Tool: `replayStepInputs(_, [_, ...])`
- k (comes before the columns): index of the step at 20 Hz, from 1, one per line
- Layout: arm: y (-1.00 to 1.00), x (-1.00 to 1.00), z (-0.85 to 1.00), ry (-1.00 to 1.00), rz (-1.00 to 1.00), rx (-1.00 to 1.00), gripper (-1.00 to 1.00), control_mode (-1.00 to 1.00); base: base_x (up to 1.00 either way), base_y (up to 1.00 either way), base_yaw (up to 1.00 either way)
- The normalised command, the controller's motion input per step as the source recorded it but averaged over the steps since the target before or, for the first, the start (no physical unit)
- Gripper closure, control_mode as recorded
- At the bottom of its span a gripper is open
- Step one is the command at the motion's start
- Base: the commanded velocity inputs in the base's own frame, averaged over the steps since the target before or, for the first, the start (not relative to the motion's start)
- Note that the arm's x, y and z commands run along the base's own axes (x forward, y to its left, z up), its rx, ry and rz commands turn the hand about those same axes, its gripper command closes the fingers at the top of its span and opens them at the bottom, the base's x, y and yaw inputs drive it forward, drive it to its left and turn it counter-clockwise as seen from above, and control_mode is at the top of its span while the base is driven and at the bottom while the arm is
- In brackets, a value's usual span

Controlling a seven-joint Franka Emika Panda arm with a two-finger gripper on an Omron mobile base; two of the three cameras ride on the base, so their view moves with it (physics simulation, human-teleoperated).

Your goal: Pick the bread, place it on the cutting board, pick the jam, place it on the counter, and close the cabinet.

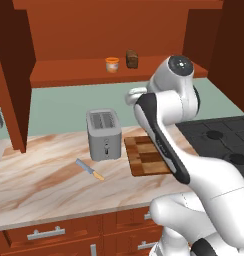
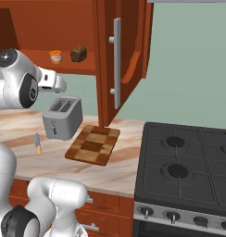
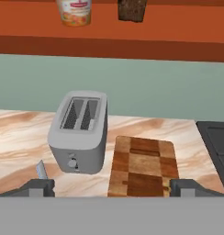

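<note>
counter (image 1: 44, 185) carried toaster (image 1: 103, 134) and cutting board (image 1: 145, 156) near its back edge; cabinet (image 1: 69, 35) stood open; gripper (image 3: 112, 188) was spread, empty.

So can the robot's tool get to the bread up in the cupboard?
Probably yes. The cabinet doors stand open, the bread sits at the shelf's front beside the jam, and the tool is open with nothing between, though it must rise first.

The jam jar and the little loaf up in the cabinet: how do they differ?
The jam jar is round with an orange lid and a paler body; the loaf is dark brown with a rounded top. The jar stands left of the loaf, apart from it. Both are small, similar in size, and share the cabinet shelf.
</note>
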Motion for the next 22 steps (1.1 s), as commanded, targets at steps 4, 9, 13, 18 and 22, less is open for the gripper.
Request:
replayStepInputs(4, [0.16,0.0,0.18,-0.08,0.0,0.0,-1.0,-1.0,0.0,0.0,0.0])
replayStepInputs(9, [0.18,0.0,0.19,-0.06,0.0,0.0,-1.0,-1.0,0.0,0.0,0.0])
replayStepInputs(13, [0.18,0.0,0.24,-0.05,0.0,0.0,-1.0,-1.0,0.0,0.0,0.0])
replayStepInputs(18, [0.17,0.0,0.25,-0.04,0.0,0.0,-1.0,-1.0,0.0,0.0,0.0])
replayStepInputs(22, [0.21,0.0,0.16,-0.03,0.0,0.0,-1.0,-1.0,0.0,0.0,0.0])
